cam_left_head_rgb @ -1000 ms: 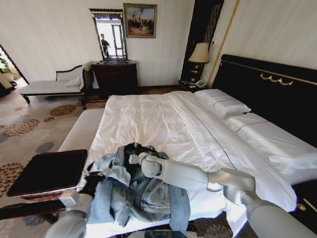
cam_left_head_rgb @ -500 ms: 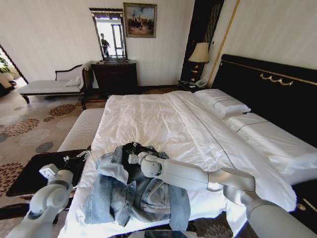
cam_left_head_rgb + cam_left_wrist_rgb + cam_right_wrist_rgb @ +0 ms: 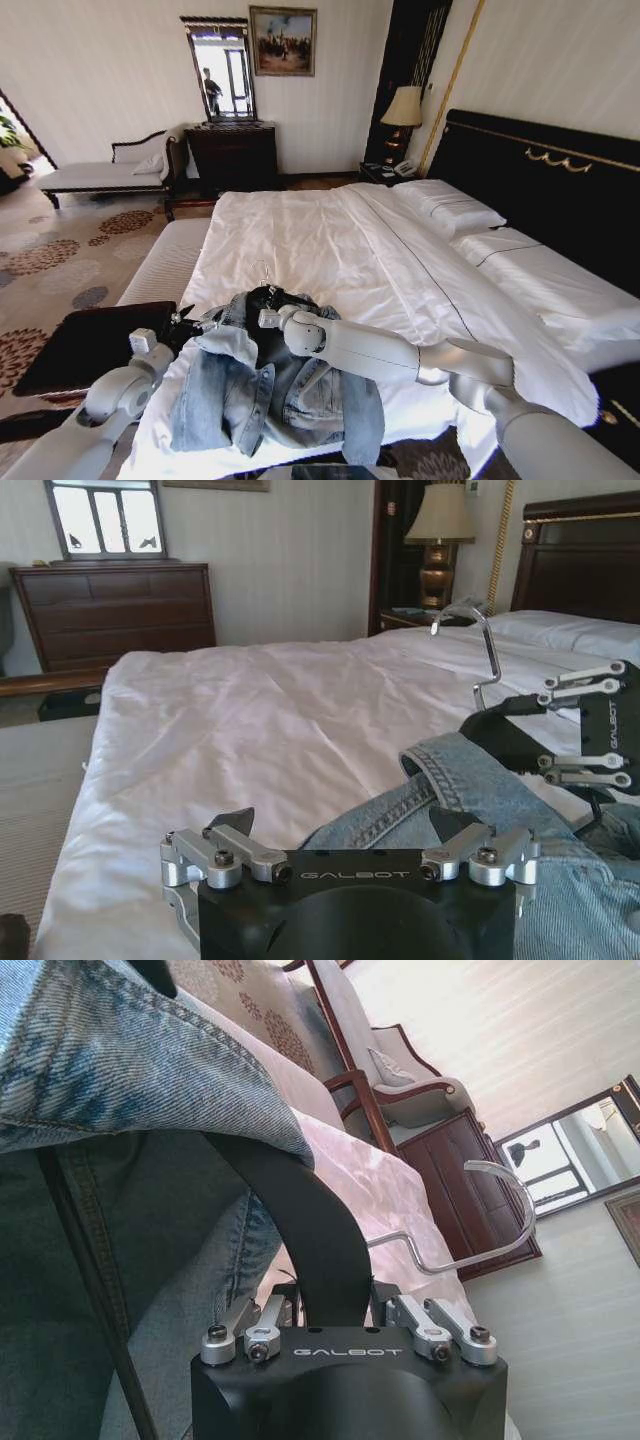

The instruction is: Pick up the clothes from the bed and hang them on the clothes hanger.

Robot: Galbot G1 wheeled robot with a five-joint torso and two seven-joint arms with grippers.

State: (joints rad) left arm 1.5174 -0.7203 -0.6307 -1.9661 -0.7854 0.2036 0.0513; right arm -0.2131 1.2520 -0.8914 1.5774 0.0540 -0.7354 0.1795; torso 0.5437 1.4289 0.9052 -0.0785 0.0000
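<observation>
I see one denim jacket (image 3: pixel 270 385) on the near bed (image 3: pixel 330 240); my right gripper (image 3: pixel 345 1325) clamps its one hanger (image 3: pixel 300 1220), left gripper (image 3: pixel 345 830) spread empty beside.

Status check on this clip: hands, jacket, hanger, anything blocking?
Right hand shut on the black hanger inside the denim jacket. Left hand open at the jacket's left collar. Jacket lies on the bed. Nothing in the way.

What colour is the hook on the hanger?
Shiny silver. The hook on the black clothes hanger shows best in the left wrist view, above the white bed.
</observation>
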